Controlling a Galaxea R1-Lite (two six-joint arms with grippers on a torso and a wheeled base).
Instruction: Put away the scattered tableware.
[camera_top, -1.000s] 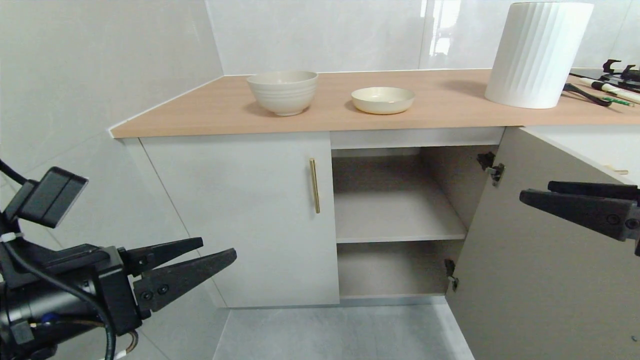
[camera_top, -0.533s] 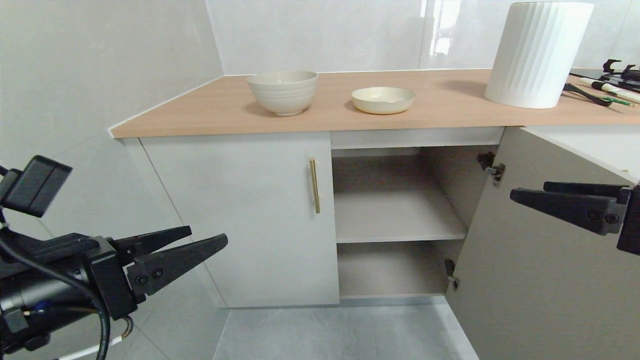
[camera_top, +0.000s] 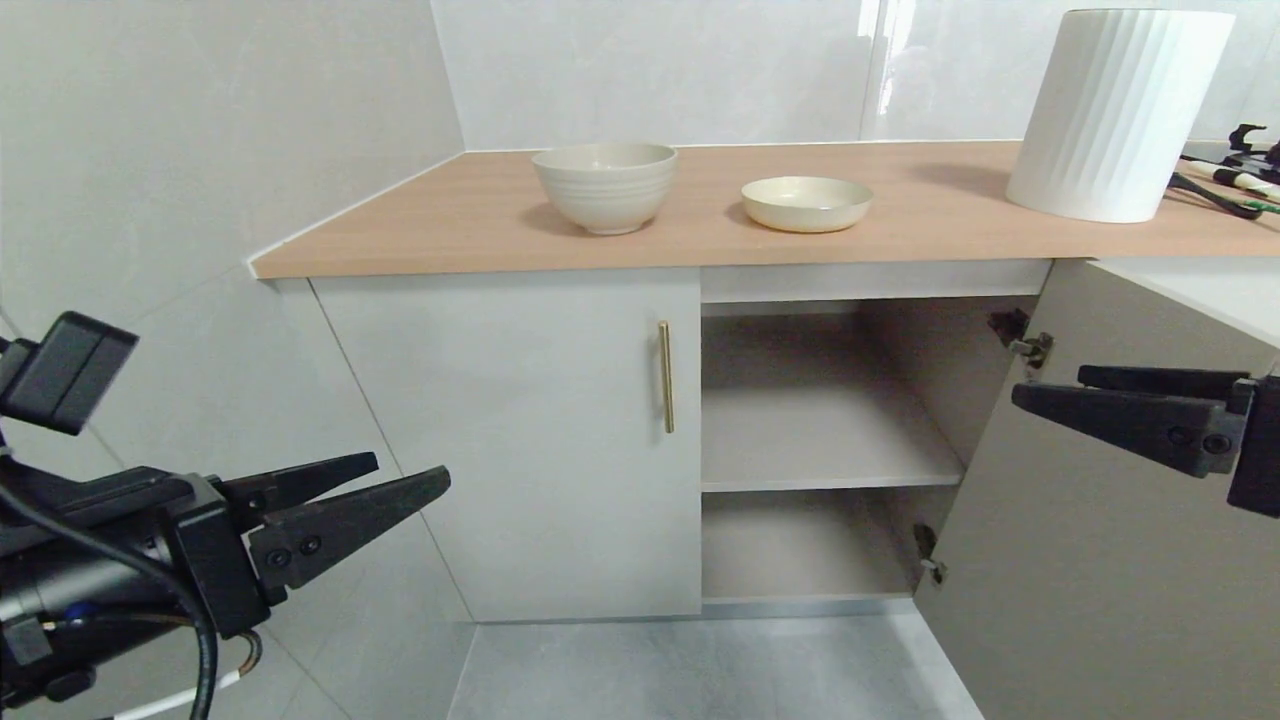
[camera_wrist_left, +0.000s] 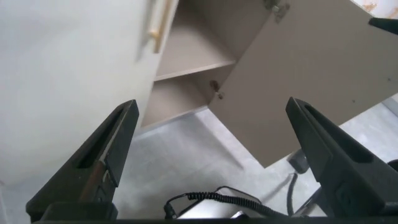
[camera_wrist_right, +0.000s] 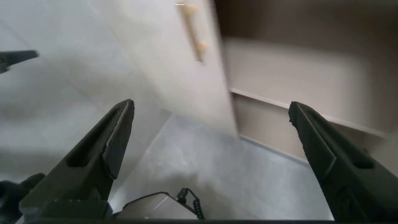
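Observation:
On the wooden counter (camera_top: 420, 225) stands a deep beige bowl (camera_top: 605, 187), and to its right a shallow cream dish (camera_top: 807, 203). Below them the cabinet's right half is open, showing a bare middle shelf (camera_top: 820, 440) and a bottom shelf (camera_top: 790, 545). My left gripper (camera_top: 412, 470) hangs low at the left, in front of the closed door, open and holding nothing. My right gripper (camera_top: 1048, 385) is open beside the swung-out door (camera_top: 1100, 560), at shelf height. The left wrist view shows its gripper (camera_wrist_left: 210, 107) wide open toward the cabinet, and the right wrist gripper (camera_wrist_right: 210, 106) is likewise spread.
A tall white ribbed container (camera_top: 1120, 115) stands on the counter at the right, with several utensils (camera_top: 1225, 185) beyond it. The closed left door carries a gold handle (camera_top: 665, 377). A tiled wall bounds the left side; grey floor lies in front of the cabinet.
The head camera has turned, shifting the whole picture rightward. My left gripper has risen a little and drawn back to the left. My right gripper has stayed at about the same height, still open.

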